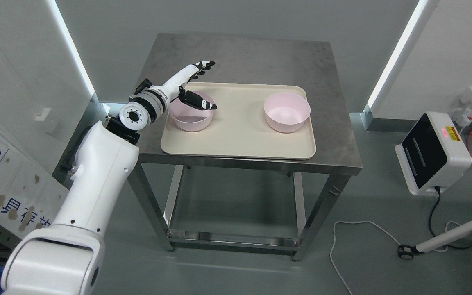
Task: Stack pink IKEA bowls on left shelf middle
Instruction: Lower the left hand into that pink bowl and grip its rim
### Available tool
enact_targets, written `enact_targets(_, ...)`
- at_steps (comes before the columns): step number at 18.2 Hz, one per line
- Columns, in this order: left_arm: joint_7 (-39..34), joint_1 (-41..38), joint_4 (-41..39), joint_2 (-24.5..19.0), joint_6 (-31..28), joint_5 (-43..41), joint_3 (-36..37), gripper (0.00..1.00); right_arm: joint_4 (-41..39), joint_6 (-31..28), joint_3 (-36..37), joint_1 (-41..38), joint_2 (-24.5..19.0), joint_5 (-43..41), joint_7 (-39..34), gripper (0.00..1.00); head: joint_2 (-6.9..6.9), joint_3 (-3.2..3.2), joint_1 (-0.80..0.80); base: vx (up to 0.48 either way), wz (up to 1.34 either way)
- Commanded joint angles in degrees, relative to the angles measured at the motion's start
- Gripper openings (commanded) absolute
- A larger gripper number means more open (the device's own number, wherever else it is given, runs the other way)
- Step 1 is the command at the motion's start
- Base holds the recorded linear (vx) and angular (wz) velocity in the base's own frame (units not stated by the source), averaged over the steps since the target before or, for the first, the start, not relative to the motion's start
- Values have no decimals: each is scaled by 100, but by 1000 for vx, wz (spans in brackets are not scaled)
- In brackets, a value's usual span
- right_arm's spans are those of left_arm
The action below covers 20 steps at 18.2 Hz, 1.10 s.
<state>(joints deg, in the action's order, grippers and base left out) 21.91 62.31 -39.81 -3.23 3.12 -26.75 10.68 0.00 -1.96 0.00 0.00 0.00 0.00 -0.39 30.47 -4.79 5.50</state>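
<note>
Two pink bowls stand upright on a cream tray (240, 139) on a steel table (260, 57). One bowl (193, 119) is at the tray's left, the other (287, 112) at its right. My left hand (201, 84) reaches in from the lower left and hovers over the left bowl's far rim. Its fingers (205, 64) are stretched out beyond the bowl and its thumb (197, 101) points across the bowl's opening. The hand is open and holds nothing. My right arm is out of view.
The table has a lower frame (236, 237) and grey floor around it. A white device with a black screen (432, 153) stands on the floor at right, with cables (355, 229) and a wheeled stand leg (445, 237). A printed board (2, 188) leans at left.
</note>
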Motion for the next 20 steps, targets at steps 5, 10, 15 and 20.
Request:
enact_targets(5, 15, 237, 932, -336, 5, -102, 134, 81, -193, -6, 62, -167, 100, 0, 4, 100, 0, 0, 0, 0, 0)
enact_targets(10, 33, 712, 932, -178, 5, -102, 496, 68, -193, 2, 62, -167, 100, 0, 4, 100, 0, 0, 0, 0, 0)
enact_targets(15, 270, 748, 932, -143, 5, -111, 1049, 64, -193, 2, 62, -167, 100, 0, 4, 100, 0, 0, 0, 0, 0)
enact_targets(20, 262, 669, 949, -169, 5, -269, 1120, 64, -193, 2, 62, -167, 100, 0, 4, 100, 0, 0, 0, 0, 0)
